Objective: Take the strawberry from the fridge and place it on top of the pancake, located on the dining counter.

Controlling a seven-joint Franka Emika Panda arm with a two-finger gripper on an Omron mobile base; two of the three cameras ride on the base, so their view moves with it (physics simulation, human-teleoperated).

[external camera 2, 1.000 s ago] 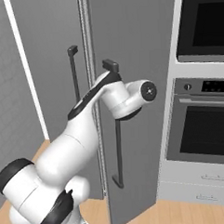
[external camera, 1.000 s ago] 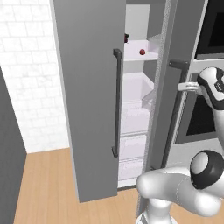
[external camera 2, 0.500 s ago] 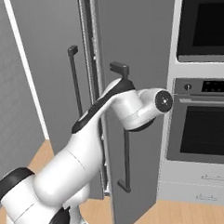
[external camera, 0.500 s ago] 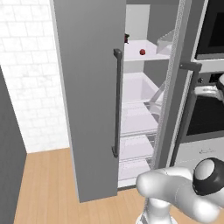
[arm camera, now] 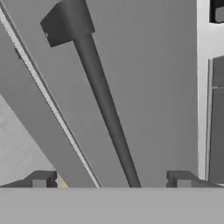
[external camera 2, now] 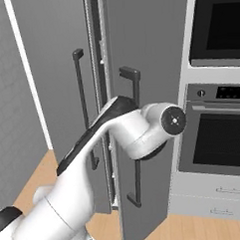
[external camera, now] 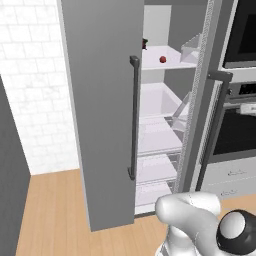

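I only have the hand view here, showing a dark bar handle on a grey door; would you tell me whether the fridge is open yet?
Observer: Yes. In the left base view the right fridge door is swung open and the white shelves show.
Operator: Thank you. Is the strawberry visible?
Observer: It sits on the upper shelf, a small red strawberry near the shelf's middle.
Operator: Which door is my handle on?
Observer: The right door; in the right base view its handle runs down behind the arm's forearm.
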